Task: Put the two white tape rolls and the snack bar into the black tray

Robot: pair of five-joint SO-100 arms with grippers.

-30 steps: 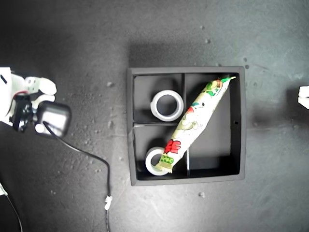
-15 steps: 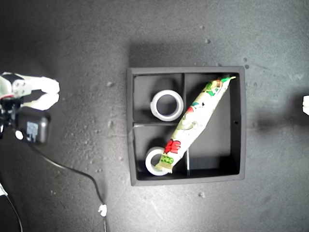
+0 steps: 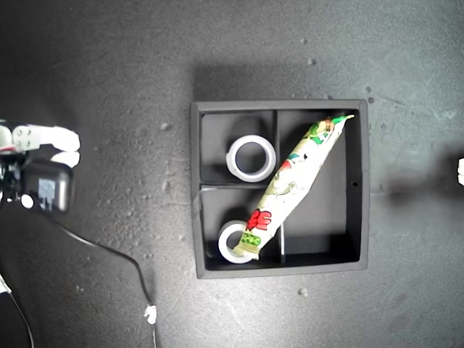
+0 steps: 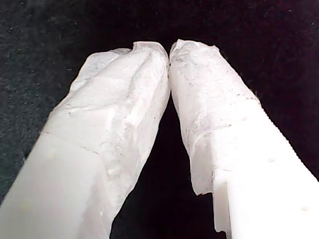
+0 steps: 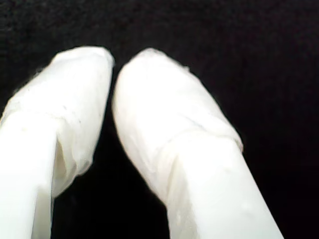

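Note:
The black tray (image 3: 279, 105) sits at the middle of the exterior view. One white tape roll (image 3: 232, 159) lies in its far-left compartment as that view shows it. The other white tape roll (image 3: 223, 245) lies in the near-left compartment. The snack bar (image 3: 293, 181) lies slantwise across the dividers, its lower end resting on that second roll. My first gripper (image 4: 169, 52) is shut with its tips touching and nothing between them, over dark surface. My second gripper (image 5: 113, 64) is shut and empty too. The wrist views do not show which arm is which.
An arm with white fingers (image 3: 51, 138) and a black camera block (image 3: 47, 190) stands at the exterior view's left edge, well away from the tray. Its black cable (image 3: 109, 254) trails over the dark mat. A white sliver of the other arm (image 3: 460, 168) shows at the right edge.
The arm at the exterior view's left has drawn back further left, dragging its cable. The white piece at the right edge has slid almost out of view. The tray's contents have not moved.

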